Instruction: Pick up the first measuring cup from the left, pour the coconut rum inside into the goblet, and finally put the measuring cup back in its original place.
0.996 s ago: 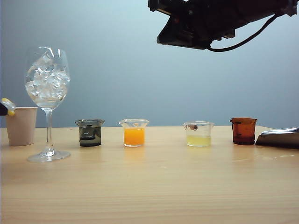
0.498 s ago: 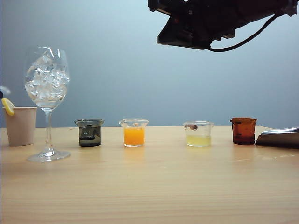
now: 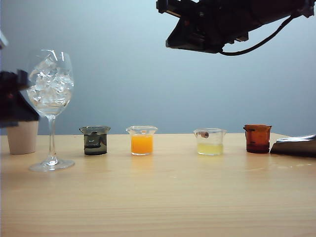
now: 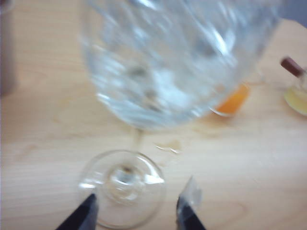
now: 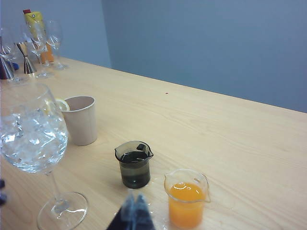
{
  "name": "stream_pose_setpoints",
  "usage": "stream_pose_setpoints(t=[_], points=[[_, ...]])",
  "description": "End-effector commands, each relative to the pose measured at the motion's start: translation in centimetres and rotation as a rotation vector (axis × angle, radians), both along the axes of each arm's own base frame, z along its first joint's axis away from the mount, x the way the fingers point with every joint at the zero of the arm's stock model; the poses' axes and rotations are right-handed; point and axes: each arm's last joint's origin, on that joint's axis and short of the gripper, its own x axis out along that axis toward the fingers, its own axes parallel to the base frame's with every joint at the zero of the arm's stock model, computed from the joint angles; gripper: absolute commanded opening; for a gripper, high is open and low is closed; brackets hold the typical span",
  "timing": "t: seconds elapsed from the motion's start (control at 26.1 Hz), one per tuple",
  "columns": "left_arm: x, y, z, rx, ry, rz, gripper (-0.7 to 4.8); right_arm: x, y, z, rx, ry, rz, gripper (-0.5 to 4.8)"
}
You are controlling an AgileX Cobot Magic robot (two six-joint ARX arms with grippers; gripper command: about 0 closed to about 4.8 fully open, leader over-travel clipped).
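On the left of the tabletop [image 3: 163, 197], the goblet [image 3: 50, 84] stands upright on its round foot, its bowl packed with ice, and just to its right the first measuring cup [image 3: 95, 140] sits untouched in its original place at the left end of a row of four small beakers. The coconut rum [image 5: 135, 158] inside shows dark through the smoky glass, roughly half full, so nothing has been poured yet.

The left gripper [image 4: 139, 213] hangs low beside the goblet, its fingers [image 4: 80, 215] about half open, one on each side of the foot as its own camera sees them. That looks like a steadying approach to the glass, perhaps so it cannot tip during the pour; the wrist picture is blurred, so I cannot tell whether either finger touches the foot. In the exterior view this arm shows only as a dark shape at the far left, partly covering the beige paper cup [image 3: 21, 137] behind the goblet.

The right gripper [image 5: 134, 211] hovers above the tabletop, near the grey cup and the orange beaker [image 5: 187, 199], its fingers pressed together with nothing between them. From there it looks down on the cup, a fair starting place for a grasp, but the fingers would have to part first.
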Motion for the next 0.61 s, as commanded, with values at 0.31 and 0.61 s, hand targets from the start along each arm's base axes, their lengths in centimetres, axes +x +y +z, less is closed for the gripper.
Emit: stream_pose_setpoints(t=[0.31, 0.61], points=[[0.4, -2.9, -1.0, -0.036, -0.065, 0.119, 2.1, 0.0, 0.0, 0.4, 0.016, -0.017, 0.002, -0.04], [0.9, -3.0, -1.8, -0.051, -0.066, 0.194, 2.09, 0.1, 0.2, 0.1, 0.009, -0.009, 0.008, -0.04]])
